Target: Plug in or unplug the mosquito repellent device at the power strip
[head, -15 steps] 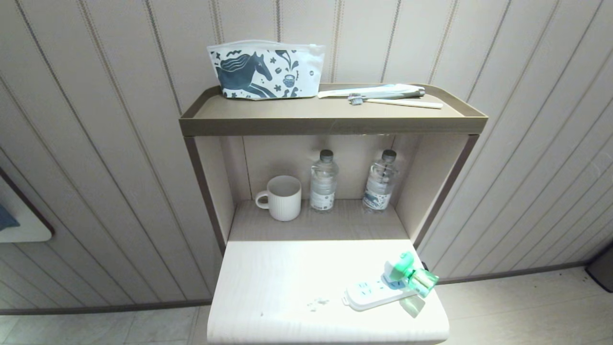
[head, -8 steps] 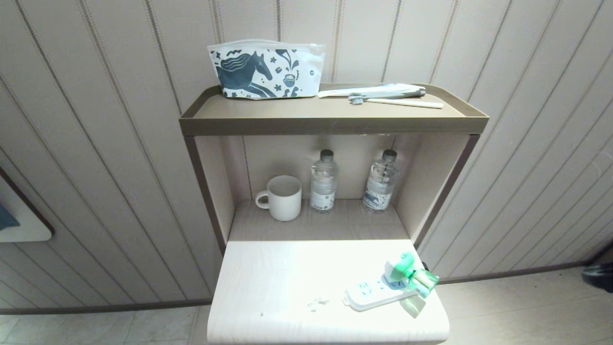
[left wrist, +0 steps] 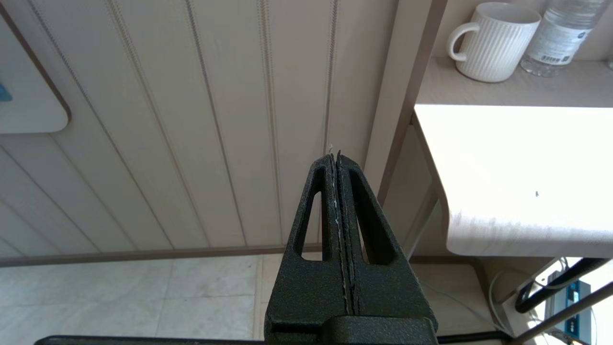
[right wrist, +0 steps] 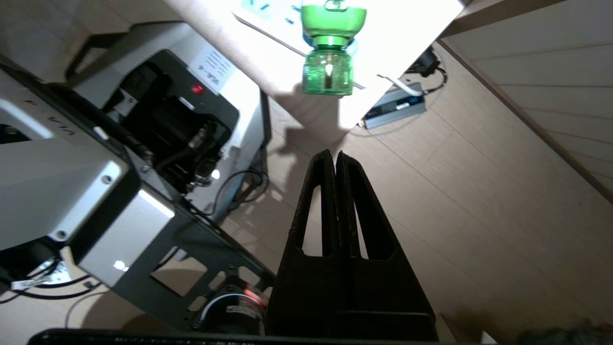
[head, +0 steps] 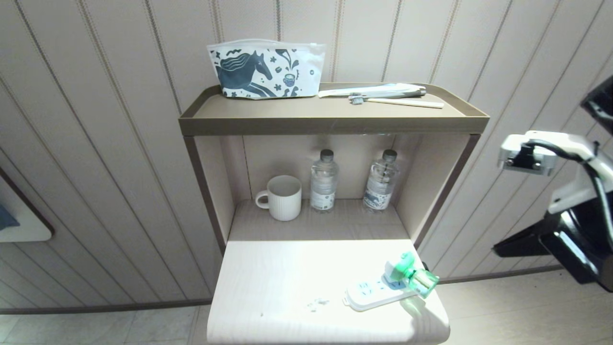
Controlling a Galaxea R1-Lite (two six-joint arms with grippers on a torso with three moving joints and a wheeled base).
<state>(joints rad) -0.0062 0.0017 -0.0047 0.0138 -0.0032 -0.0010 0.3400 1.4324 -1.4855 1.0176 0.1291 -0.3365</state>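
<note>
Right of table [head: 268, 287]: right end effector [right wrist: 334, 155] pressed together; left end effector [left wrist: 334, 157] likewise.

Top shelf [head: 330, 115]: pouch [head: 266, 69] at left, toothbrush [head: 397, 101] at right. Niche below: mug [head: 282, 197] at left, two water bottles [head: 323, 182] to its right, against the back wall. Table top [head: 287, 287] in front: power strip [head: 371, 293] near the right edge, mosquito repellent device [head: 409, 275] plugged in at its right end. Right arm [head: 560, 191] well right of the table.

Repellent device [head: 411, 275]: white-green cap, green bottle, plugged into strip's right end. Power strip [head: 371, 293]: white, flat, near tabletop's front-right corner.
</note>
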